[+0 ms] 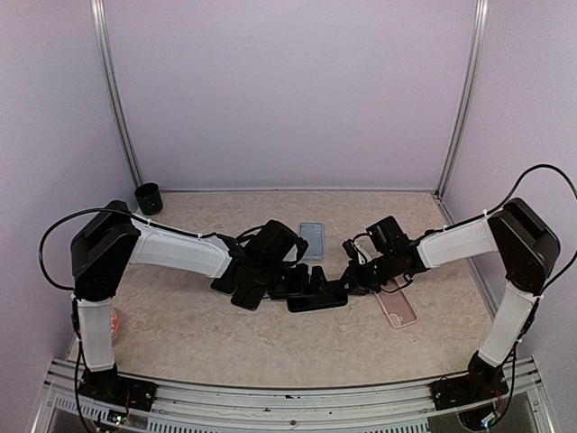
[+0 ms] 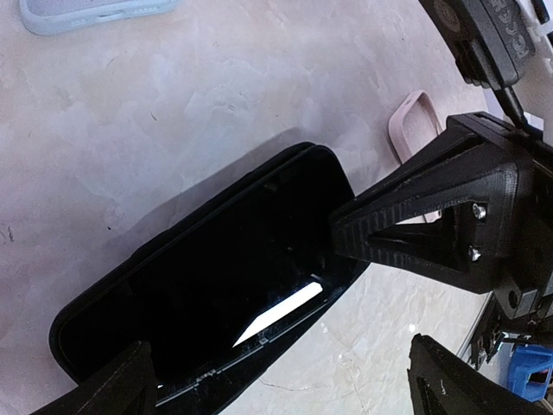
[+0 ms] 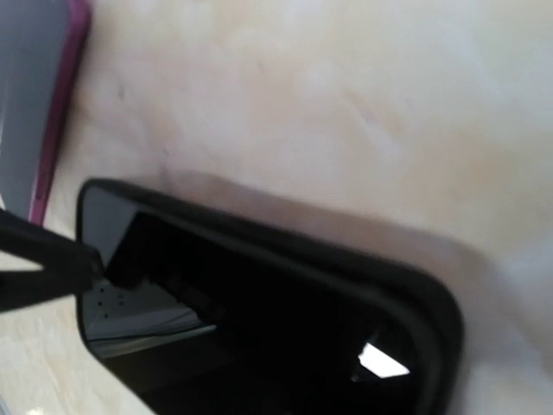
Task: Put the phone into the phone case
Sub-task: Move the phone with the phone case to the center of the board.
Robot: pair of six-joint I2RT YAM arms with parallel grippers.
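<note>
A black phone lies screen up inside the rim of a black case on the table, and it also shows in the top view. I cannot tell whether it sits fully in. My left gripper is open, with its fingertips wide apart over the phone's near long edge. It shows over the left part of the phone in the top view. A finger of my right gripper rests its tip on the phone's right end. The right wrist view shows the phone, close and blurred.
A light blue case lies behind the phone and shows in the left wrist view. A pink case lies to the right, under the right arm. A black cup stands at the back left. A red object sits by the left arm's base.
</note>
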